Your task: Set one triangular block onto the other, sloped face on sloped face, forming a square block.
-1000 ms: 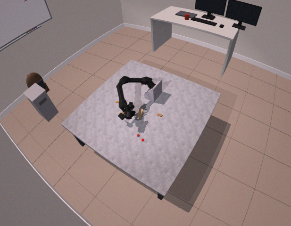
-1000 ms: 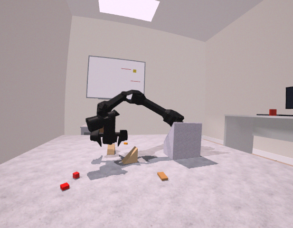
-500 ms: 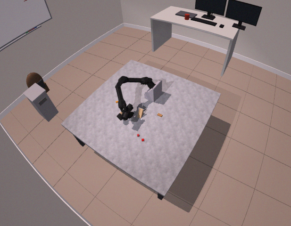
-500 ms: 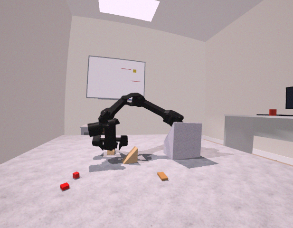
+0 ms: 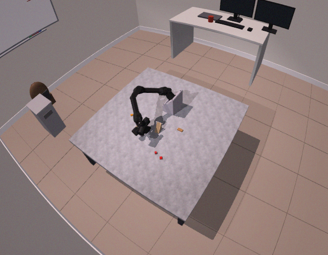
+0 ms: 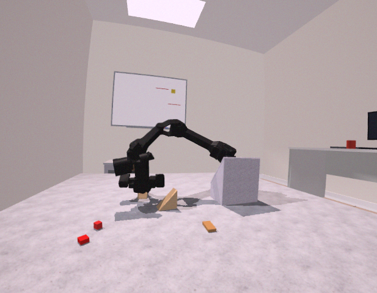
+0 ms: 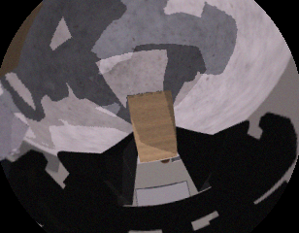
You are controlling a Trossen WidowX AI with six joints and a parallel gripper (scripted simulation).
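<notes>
While our arm bends down near the middle of the bench (image 5: 208, 142), the top view shows the jaws (image 5: 143, 128) low beside one wedge (image 5: 158, 127), which stands just to their right; the other wedge is hidden under them here. From the exterior view, the second wedge (image 6: 142, 195) peeks out directly below the jaws, resting on the bench, a little apart from the first wedge, with two red cubes (image 6: 98, 224) and an orange tile (image 6: 209, 226) well clear. At the wrist, that second wedge sits between our fingers; the jaws are about half open and appear to be closing on it, though we cannot yet call the grip firm. We judge it best to finish the squeeze centred on the flat sides, lift straight up, and keep clear of the neighbouring wedge.
</notes>
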